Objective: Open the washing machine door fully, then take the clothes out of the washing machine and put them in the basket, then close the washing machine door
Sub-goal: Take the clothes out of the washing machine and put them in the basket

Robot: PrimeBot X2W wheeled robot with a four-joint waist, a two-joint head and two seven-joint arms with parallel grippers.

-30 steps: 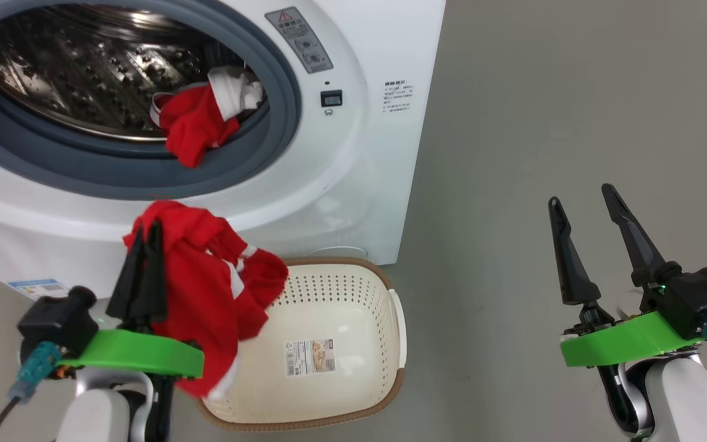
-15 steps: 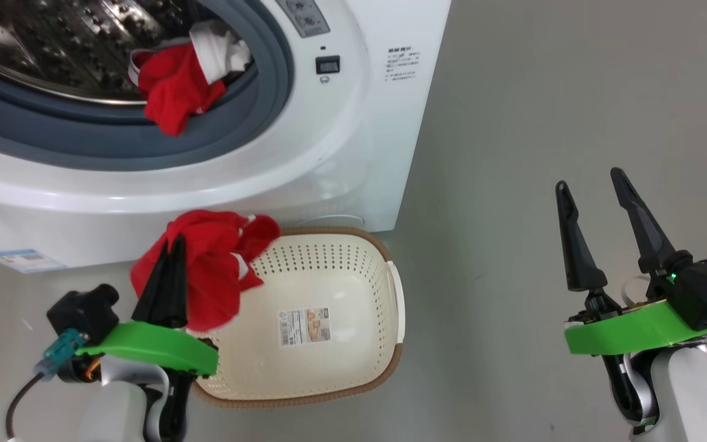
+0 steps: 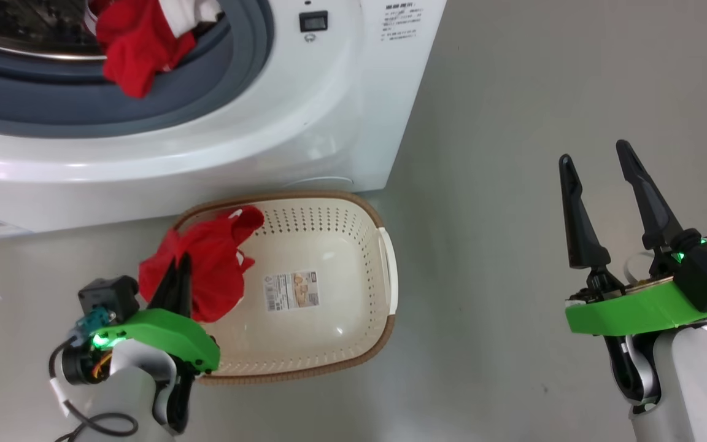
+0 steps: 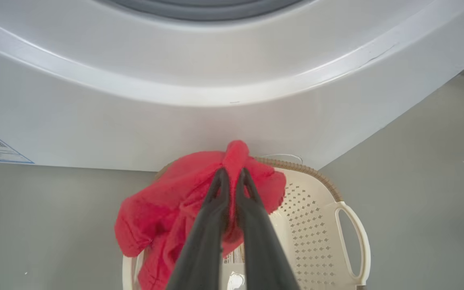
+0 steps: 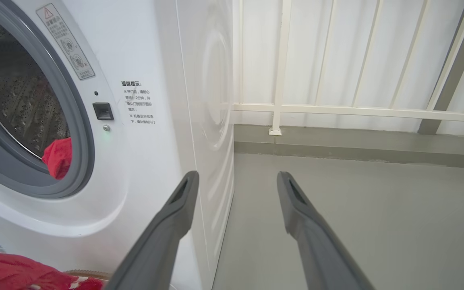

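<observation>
I am standing by the big white front-loading washing machine [image 3: 304,123] and looking down at the grey floor [image 3: 513,92]. The small cream-white plastic basket with little holes and a brown rim [image 3: 341,288] sits on the floor just in front of the machine. Its long side looks like it runs from left to right in front of the robot. The robot's left gripper [image 3: 180,261] has its 2 dark fingers squeezed together on a soft bright red piece of clothing [image 3: 212,270]. The red bunch hangs over the left end of the basket, right at the brown rim. I cannot tell if it touches the rim or the inside yet. From the wrist, the red cloth [image 4: 167,213] puffs out on both sides of the pinched fingers, and more of it hangs on the left than over the basket [image 4: 316,225]. The open middle of the basket lies to the robot's right of that gripper, very near. So I think it needs a small move to the right before it lets go, or part of the cloth may flop outside. The right gripper [image 3: 594,155] has its 2 fingers wide apart, holds nothing, and is well apart from the basket. 1 more red and white piece [image 3: 132,43] lies on the grey ring of the machine's round opening.
</observation>
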